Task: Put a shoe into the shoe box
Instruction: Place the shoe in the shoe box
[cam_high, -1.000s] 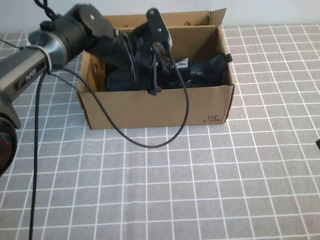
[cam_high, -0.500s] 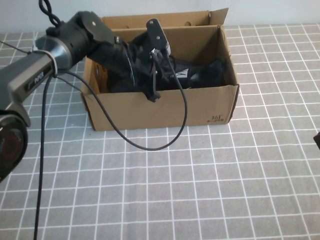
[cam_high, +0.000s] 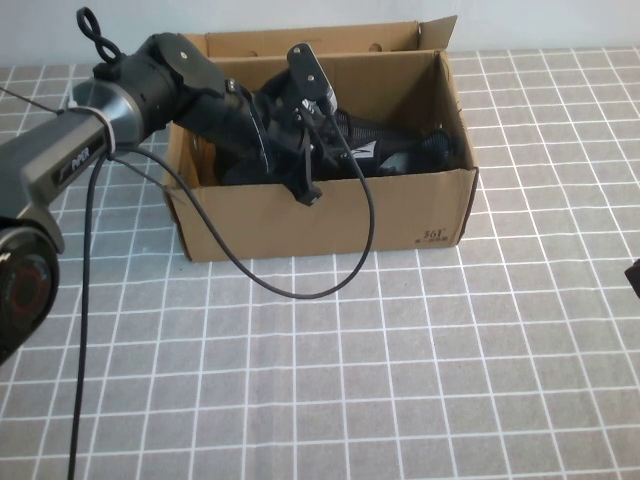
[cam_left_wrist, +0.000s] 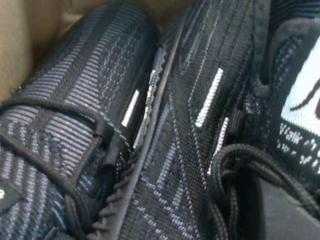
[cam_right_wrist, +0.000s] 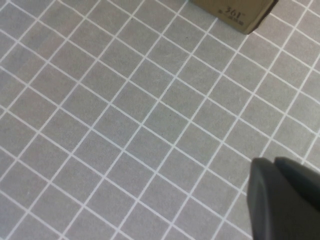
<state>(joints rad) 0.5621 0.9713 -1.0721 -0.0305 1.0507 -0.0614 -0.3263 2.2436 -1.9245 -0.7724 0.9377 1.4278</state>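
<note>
The left arm reaches from the left side of the table over the near wall of the brown corrugated cardboard shoe box (cam_high: 320, 215), and the left gripper (cam_high: 300, 135) sits inside the box opening, directly above the footwear; whether its fingers are parted or clamped cannot be told, since neither view shows them clearly. The posture suits lowering or letting go of a load inside the box. Just below that gripper, the wrist view shows two black knit lace-up sneakers lying side by side and touching: the shoe (cam_left_wrist: 200, 130) with short white dashes and a white tongue label, and its matching mate (cam_left_wrist: 65, 130) against the cardboard wall. Judged from this, the shoe is already in the box, resting along its length. The right gripper (cam_right_wrist: 280, 197) hangs well apart from the box, over the grey tiled table cover (cam_right_wrist: 125, 125), apparently parked; its fingers appear pressed together, empty.
</note>
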